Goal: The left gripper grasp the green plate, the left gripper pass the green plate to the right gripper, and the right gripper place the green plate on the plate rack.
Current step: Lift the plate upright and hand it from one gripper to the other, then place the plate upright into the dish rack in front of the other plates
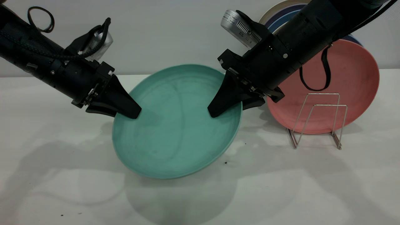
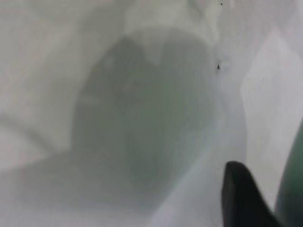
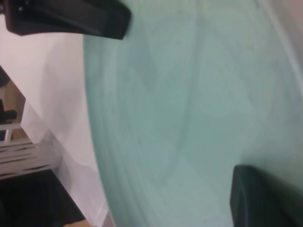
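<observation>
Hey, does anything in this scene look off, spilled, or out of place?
Only small dark specks on the white table, near the green plate, which the right gripper grips tilted as the left gripper opens. The pink plate sits in the plate rack.

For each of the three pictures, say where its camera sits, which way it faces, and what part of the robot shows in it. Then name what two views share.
Exterior view: in front of the rig, facing both arms; left gripper and right gripper both on the raised green plate, pink plate in the plate rack behind.
Left wrist view: on the left arm, looking down at the table and the plate's shadow; one black finger shows.
Right wrist view: on the right arm, facing the plate's face; its own finger shows.
Shared: the green plate.
</observation>
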Available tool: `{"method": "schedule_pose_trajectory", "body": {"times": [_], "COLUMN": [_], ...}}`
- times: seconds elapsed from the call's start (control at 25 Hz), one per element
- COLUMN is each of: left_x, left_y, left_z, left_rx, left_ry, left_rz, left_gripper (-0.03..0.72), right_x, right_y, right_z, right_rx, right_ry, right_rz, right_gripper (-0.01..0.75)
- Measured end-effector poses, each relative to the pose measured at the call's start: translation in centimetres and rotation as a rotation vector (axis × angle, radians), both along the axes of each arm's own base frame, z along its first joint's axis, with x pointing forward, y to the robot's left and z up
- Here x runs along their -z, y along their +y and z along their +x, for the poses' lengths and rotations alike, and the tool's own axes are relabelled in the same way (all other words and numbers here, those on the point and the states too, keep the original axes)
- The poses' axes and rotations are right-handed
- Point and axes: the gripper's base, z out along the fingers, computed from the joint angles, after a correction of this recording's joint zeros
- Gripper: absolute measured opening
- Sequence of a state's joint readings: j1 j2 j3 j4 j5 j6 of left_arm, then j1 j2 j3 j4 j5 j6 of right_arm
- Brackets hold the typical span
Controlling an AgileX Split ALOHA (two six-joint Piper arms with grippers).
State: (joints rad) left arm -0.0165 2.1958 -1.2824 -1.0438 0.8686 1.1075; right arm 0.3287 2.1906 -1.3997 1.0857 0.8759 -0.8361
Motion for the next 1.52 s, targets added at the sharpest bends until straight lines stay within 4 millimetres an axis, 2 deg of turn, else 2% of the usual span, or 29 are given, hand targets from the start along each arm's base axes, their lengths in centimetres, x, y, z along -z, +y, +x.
{"method": "schedule_pose_trajectory", "body": {"times": [0.2, 0.28, 0.36, 0.68, 0.76, 0.84, 1.0, 1.08, 1.2, 1.32, 1.52], "left_x": [-0.3, -0.6, -1.0, -5.2, -6.0, -6.6, -7.1, -7.2, -7.2, -7.2, -7.2], "left_y": [-0.3, -0.5, -0.6, -0.3, 0.1, 0.6, 1.5, 1.5, 1.5, 1.5, 1.5], "left_z": [-0.3, -0.6, -0.8, -1.0, -1.1, -1.1, -1.1, -1.1, -1.1, -1.1, -1.1], "left_rx": [0.016, 0.033, 0.047, 0.058, 0.060, 0.054, 0.035, 0.033, 0.033, 0.034, 0.035], "left_ry": [0.035, 0.058, 0.074, -0.026, -0.048, -0.058, -0.067, -0.068, -0.068, -0.068, -0.068], "left_rz": [-0.050, -0.083, -0.104, -0.091, -0.072, -0.053, -0.042, -0.042, -0.042, -0.042, -0.043], "left_gripper": [0.583, 0.652, 0.680, 0.655, 0.646, 0.636, 0.610, 0.599, 0.591, 0.591, 0.589], "right_x": [0.1, -0.1, -0.6, -3.9, -5.4, -7.4, -12.8, -15.7, -18.8, -19.7, -19.7], "right_y": [-0.1, -0.3, -0.7, -2.2, -2.5, -2.9, -4.2, -5.0, -6.7, -8.8, -12.5], "right_z": [-0.1, 0.0, 0.1, 0.5, 0.3, 0.1, -1.2, -2.3, -3.7, -3.6, -1.9], "right_rx": [-0.056, -0.077, -0.103, -0.199, -0.216, -0.235, -0.341, -0.438, -0.586, -0.574, -0.502], "right_ry": [-0.045, -0.079, -0.138, -0.382, -0.443, -0.511, -0.729, -0.866, -1.000, -1.017, -1.045], "right_rz": [-0.010, -0.042, -0.096, -0.287, -0.317, -0.347, -0.450, -0.532, -0.682, -0.775, -0.873], "right_gripper": [0.098, 0.098, 0.098, 0.098, 0.098, 0.098, 0.098, 0.098, 0.098, 0.098, 0.098]}}
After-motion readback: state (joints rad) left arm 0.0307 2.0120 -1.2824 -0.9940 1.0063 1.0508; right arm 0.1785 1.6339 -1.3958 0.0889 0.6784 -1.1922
